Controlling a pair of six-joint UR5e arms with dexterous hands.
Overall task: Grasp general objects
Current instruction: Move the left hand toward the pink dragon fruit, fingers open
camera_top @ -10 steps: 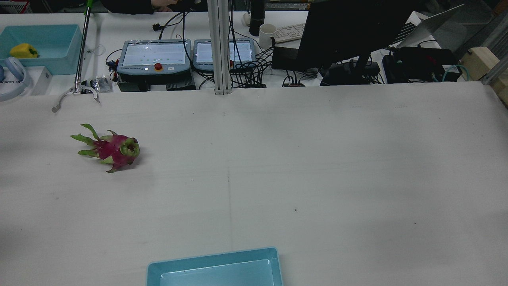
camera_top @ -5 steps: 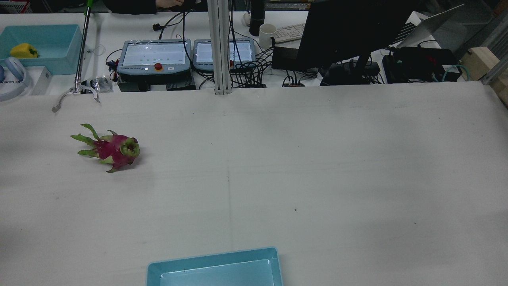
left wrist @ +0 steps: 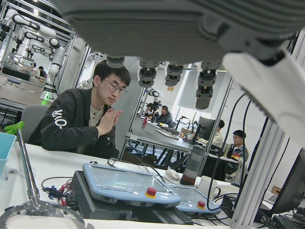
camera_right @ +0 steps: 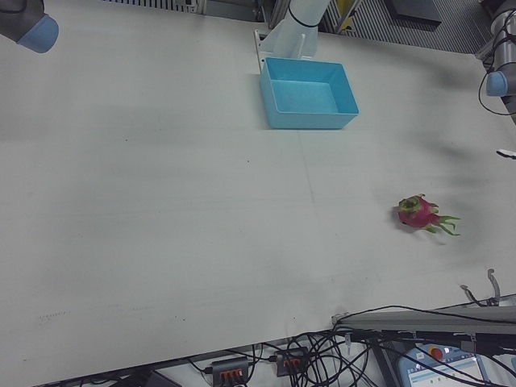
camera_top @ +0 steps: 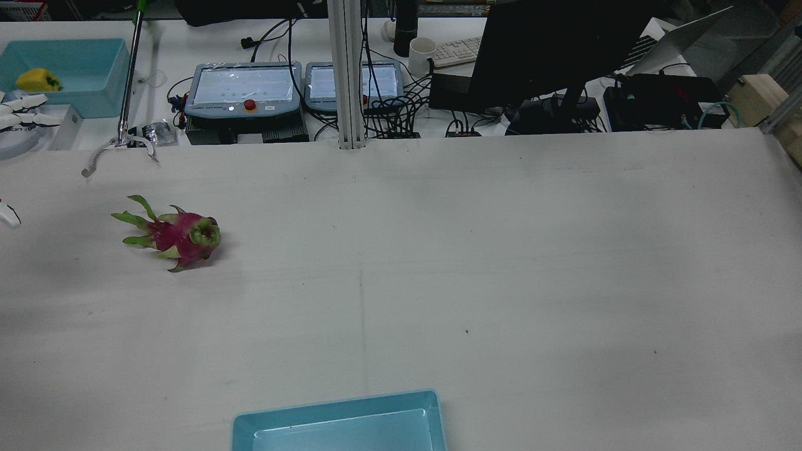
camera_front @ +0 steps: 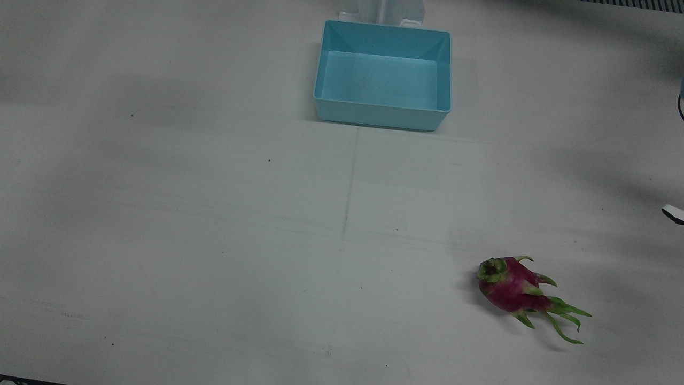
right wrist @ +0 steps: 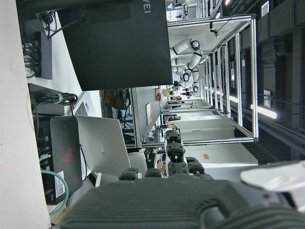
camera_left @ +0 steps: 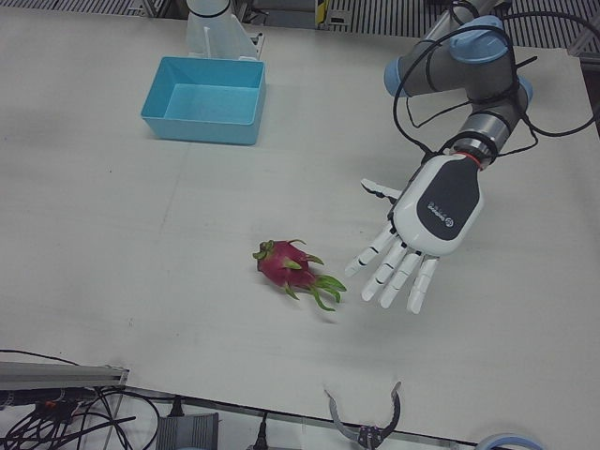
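Dragon fruit point(camera_left: 288, 269) lying on its side on the white table point(camera_left: 112, 244), green leafy tips pointing toward the left hand point(camera_left: 418, 231). In the left-front view the left hand hangs above the table just beside the fruit, palm down, fingers point(camera_left: 396, 277) spread and straight, holding nothing; hand and fruit are apart. In the rear view only white fingertips point(camera_top: 24, 108) enter at the left edge, with the fruit point(camera_top: 177, 233) near them on the left half of the table. In the front view the fruit point(camera_front: 514, 289) lies at lower right, well apart from the blue bin point(camera_front: 382, 112), which stands at the table's robot-side edge, midway between the arms. The bin point(camera_left: 202, 117) shows nothing inside.

The left hand view, from under the palm, shows extended fingers point(left wrist: 174, 74) above a far bench with two teach pendants point(left wrist: 125, 183) and a seated person point(left wrist: 90, 118). Right hand point(right wrist: 190, 200): seen only in its own view as a dark palm edge with finger parts point(right wrist: 175, 152) lined up ahead of it, nothing held; whether the fingers are spread or closed cannot be told. Behind it are a monitor point(right wrist: 119, 43) and a laptop point(right wrist: 102, 143)
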